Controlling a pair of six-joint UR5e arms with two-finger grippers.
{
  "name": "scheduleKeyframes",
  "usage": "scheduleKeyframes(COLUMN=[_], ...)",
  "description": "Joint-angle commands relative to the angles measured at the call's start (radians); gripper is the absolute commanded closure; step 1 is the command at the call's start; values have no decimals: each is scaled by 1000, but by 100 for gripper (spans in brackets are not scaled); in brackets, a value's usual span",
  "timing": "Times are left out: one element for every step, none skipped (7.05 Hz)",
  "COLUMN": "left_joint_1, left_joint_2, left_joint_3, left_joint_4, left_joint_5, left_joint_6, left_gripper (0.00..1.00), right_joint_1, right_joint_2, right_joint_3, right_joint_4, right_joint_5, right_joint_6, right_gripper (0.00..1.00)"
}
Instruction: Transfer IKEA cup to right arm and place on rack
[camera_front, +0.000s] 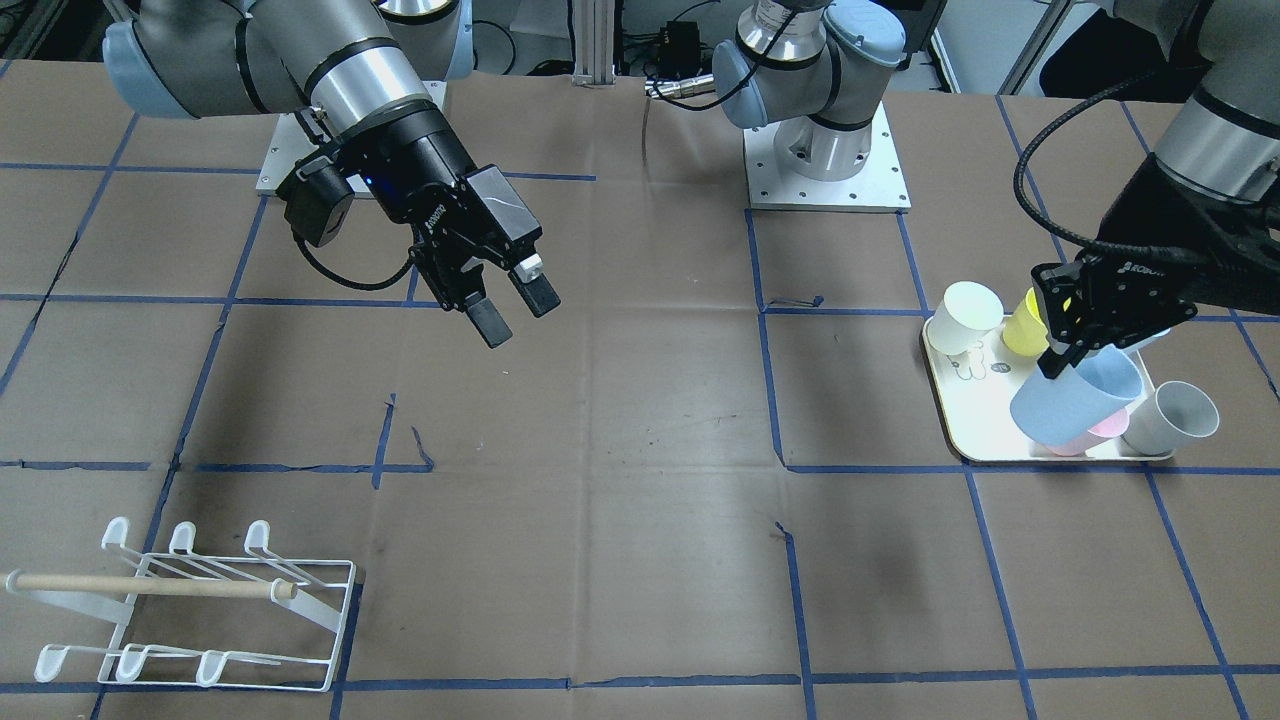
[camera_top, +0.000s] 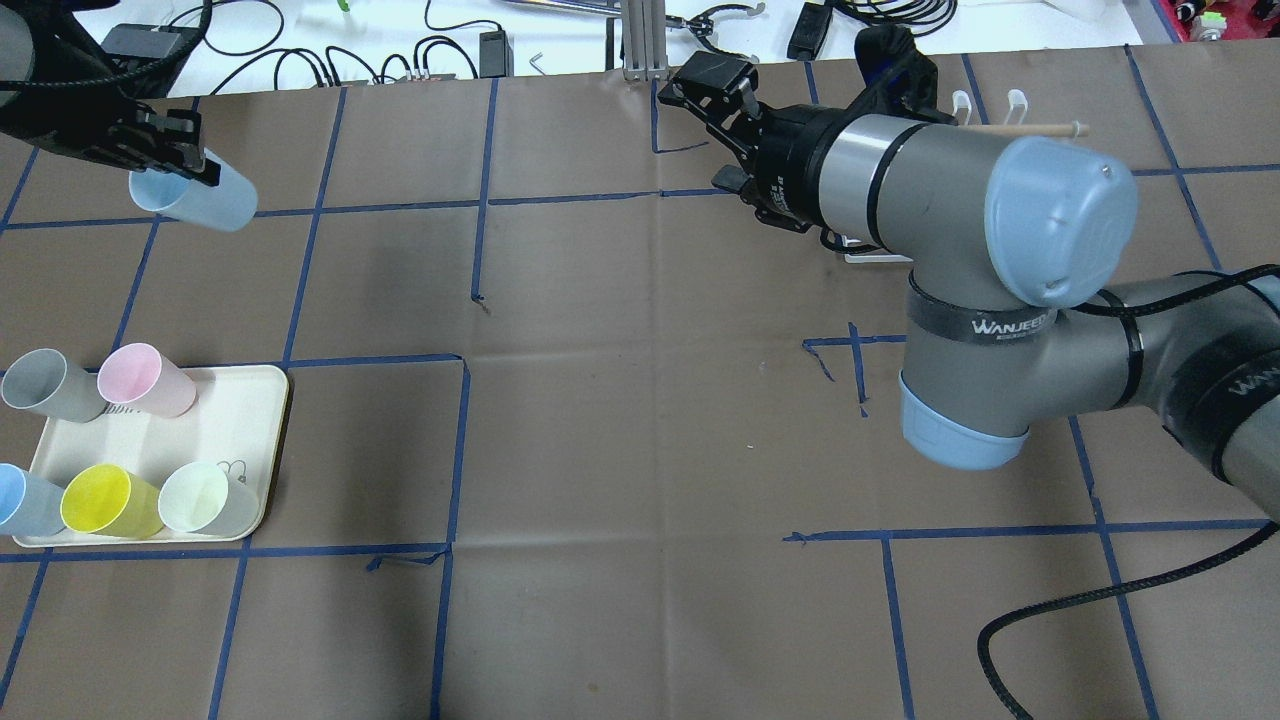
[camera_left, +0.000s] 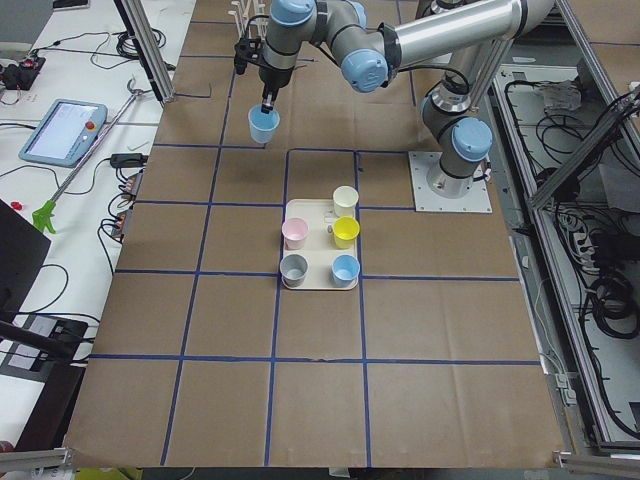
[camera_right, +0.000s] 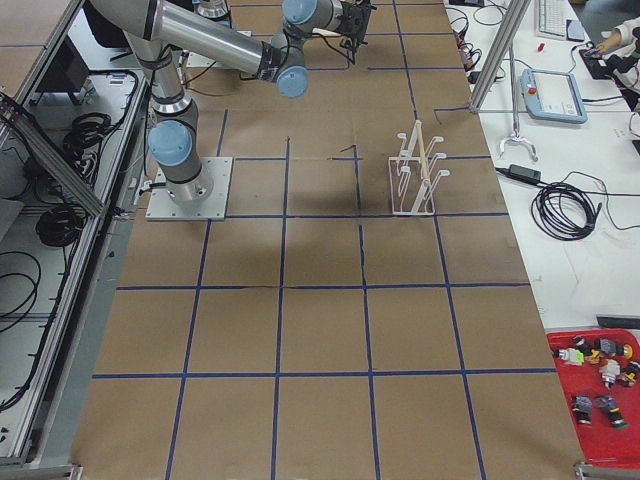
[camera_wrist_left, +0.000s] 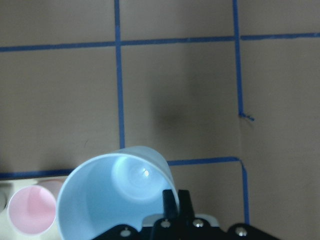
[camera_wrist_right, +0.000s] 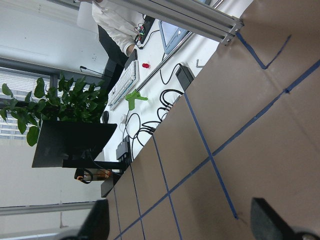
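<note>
My left gripper (camera_front: 1060, 358) is shut on the rim of a light blue cup (camera_front: 1080, 398) and holds it tilted in the air above the table beside the tray. The cup also shows in the overhead view (camera_top: 200, 198) and in the left wrist view (camera_wrist_left: 112, 195), where one finger is inside the rim and one outside. My right gripper (camera_front: 515, 308) is open and empty, in the air over the table's middle, far from the cup. The white wire rack (camera_front: 190, 610) with its wooden dowel stands empty on the table at my right end; in the overhead view (camera_top: 1030, 128) my right arm hides most of it.
A cream tray (camera_top: 255, 400) holds a grey cup (camera_top: 50, 385), a pink cup (camera_top: 145, 380), a blue cup (camera_top: 25, 500), a yellow cup (camera_top: 110, 500) and a pale cup (camera_top: 205, 497). Brown paper with blue tape lines covers the table. Cables lie at the far edge.
</note>
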Motion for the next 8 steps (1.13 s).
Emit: scheduleKeyframes(left_joint_1=[-42,-70,-79,-81,-93,-112,-145,-196], left_joint_2=[2,4,-18,-19,-27,-63,-115,-189], left_joint_3=[-66,-141,-227,-321,-400,-461,-479,-484], left_joint_4=[220,390,591,713,869,1022,1154,1304], left_joint_5=[-221,-338,-458,-547,-620,-663,-694,-705], left_joint_6=[5,7,2,4,5,4,4,7], left_gripper=[100,100,100,100,100,100,100,100], right_joint_1=[0,0,0,0,-2,0,1,5], right_joint_2=[58,101,121,123,121,127,144,149], right_joint_3=[41,45,42,42,39,36,33,39], right_joint_4=[-252,-386,-437,-438,-435,-427,-436,-451], right_joint_5=[0,-2,-4,-1,-4,-7,-1,-1], right_joint_6=[214,296,315,312,312,313,313,312], right_gripper=[0,0,0,0,0,0,0,0])
